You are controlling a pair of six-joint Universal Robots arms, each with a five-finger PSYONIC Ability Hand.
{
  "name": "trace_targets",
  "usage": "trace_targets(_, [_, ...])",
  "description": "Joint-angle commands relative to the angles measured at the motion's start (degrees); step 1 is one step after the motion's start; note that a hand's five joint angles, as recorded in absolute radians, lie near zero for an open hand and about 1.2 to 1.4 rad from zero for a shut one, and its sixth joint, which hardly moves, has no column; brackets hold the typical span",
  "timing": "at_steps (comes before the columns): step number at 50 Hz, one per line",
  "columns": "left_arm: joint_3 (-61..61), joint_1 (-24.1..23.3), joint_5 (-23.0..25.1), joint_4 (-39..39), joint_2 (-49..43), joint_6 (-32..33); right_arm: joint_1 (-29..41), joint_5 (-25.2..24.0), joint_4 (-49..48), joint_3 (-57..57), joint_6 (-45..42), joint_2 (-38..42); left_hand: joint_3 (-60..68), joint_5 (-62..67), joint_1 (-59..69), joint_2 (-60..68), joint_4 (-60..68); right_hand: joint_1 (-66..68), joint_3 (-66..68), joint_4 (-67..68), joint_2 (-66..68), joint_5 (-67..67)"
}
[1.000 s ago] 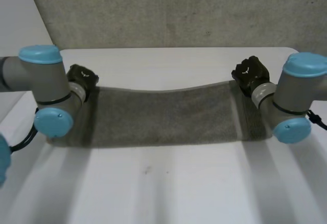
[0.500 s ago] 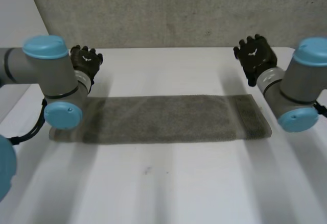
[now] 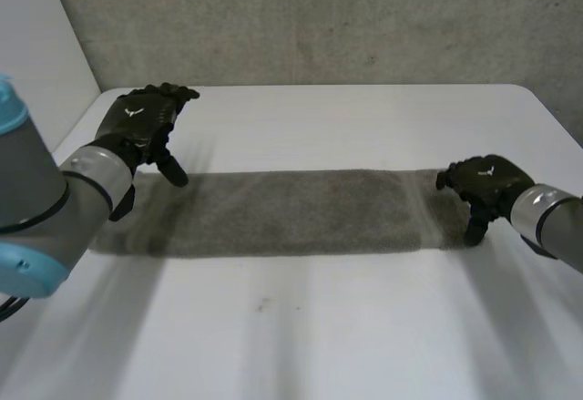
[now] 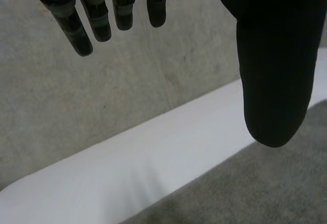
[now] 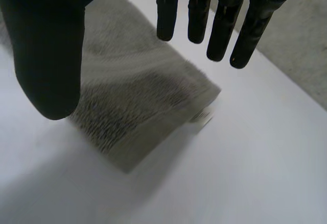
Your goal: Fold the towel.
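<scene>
A grey towel (image 3: 291,211) lies flat on the white table (image 3: 364,127) as a long folded strip running left to right. My left hand (image 3: 143,125) hovers over the strip's left end with its fingers (image 4: 82,25) straight and its thumb apart, holding nothing. Beneath that hand, the towel (image 4: 255,188) lies well short of the table's far edge. My right hand (image 3: 485,185) is at the strip's right end, open, fingers (image 5: 225,25) pointing down above the towel's end (image 5: 138,112), which has a folded double edge. Neither hand touches the cloth.
A grey wall (image 3: 319,17) rises behind the table's far edge. Bare white table (image 3: 301,327) stretches in front of the towel and beyond its right end (image 5: 245,173).
Both hands let go of the towel's far edge, and it dropped flat. The left arm swung in over the left end; the right hand came down to the right end.
</scene>
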Motion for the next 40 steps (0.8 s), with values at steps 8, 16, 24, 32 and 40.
trace_targets(8, [-11.15, -0.51, 0.27, 12.88, 4.89, -0.59, -1.34, -1.4, -6.99, 1.06, -3.07, 8.0, 0.4, -1.52, 0.13, 0.53, 0.44, 31.76, 28.5, 28.58, 28.82, 29.0])
trace_targets(16, [-11.32, -1.48, 0.09, 12.97, 4.98, -0.41, -3.71, 4.4, -10.68, -0.09, -6.94, 7.65, 0.4, -1.52, 0.13, 0.53, 0.44, 62.15, 58.89, 58.97, 59.2, 59.39])
trace_targets(24, [-11.32, -1.04, -0.17, 12.88, 6.03, -0.41, -11.96, 9.84, -10.5, -1.14, -19.57, 6.34, 0.4, -1.52, 0.13, 0.53, 0.44, 62.15, 58.89, 58.97, 59.2, 59.39])
trace_targets(32, [-11.85, -0.52, -0.61, 12.71, 7.53, -0.5, -7.43, 10.55, -13.13, -2.89, -21.71, 1.33, 0.4, -1.52, 0.13, 0.53, 0.44, 62.15, 58.89, 58.97, 59.2, 59.39])
trace_targets(40, [-12.46, -0.6, -0.96, 12.53, 8.93, -0.41, 12.95, 6.17, -22.87, -5.09, -16.87, -0.79, 0.4, -1.52, 0.13, 0.53, 0.44, 62.15, 58.89, 58.97, 59.2, 59.39])
